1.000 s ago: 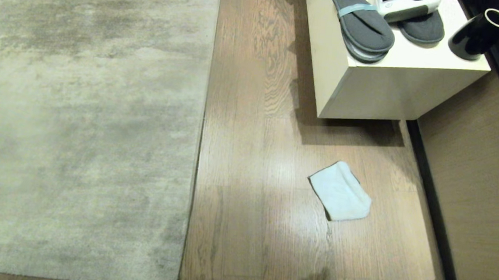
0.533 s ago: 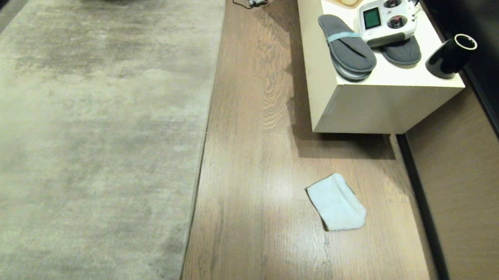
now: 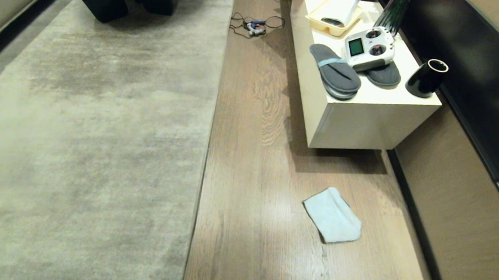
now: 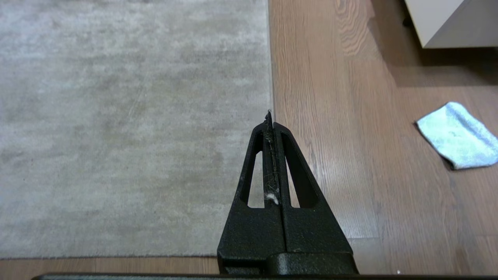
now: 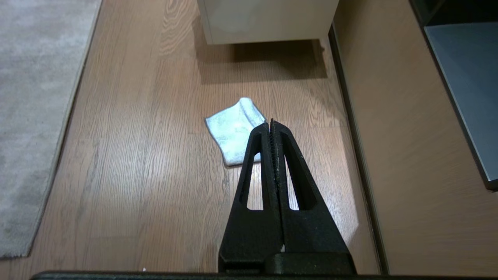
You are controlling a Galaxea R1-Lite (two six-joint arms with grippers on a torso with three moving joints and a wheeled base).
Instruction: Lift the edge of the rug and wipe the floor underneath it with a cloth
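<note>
Warm indoor light, bright shiny patch on the floor [image 3: 288,213], dark shadow under and beside the white cabinet [image 3: 365,117], rug [image 3: 91,146] looks soft and evenly lit, pictures sharp, dark far corners

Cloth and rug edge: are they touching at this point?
Apart. The head view shows the cloth lying flat on the floor, with a broad strip of bare planks between it and the rug edge.

I see grey slippers [image 3: 334,71], a remote controller [image 3: 367,48] and a black cup [image 3: 426,77] atop the cream cabinet [image 3: 365,117].
</note>
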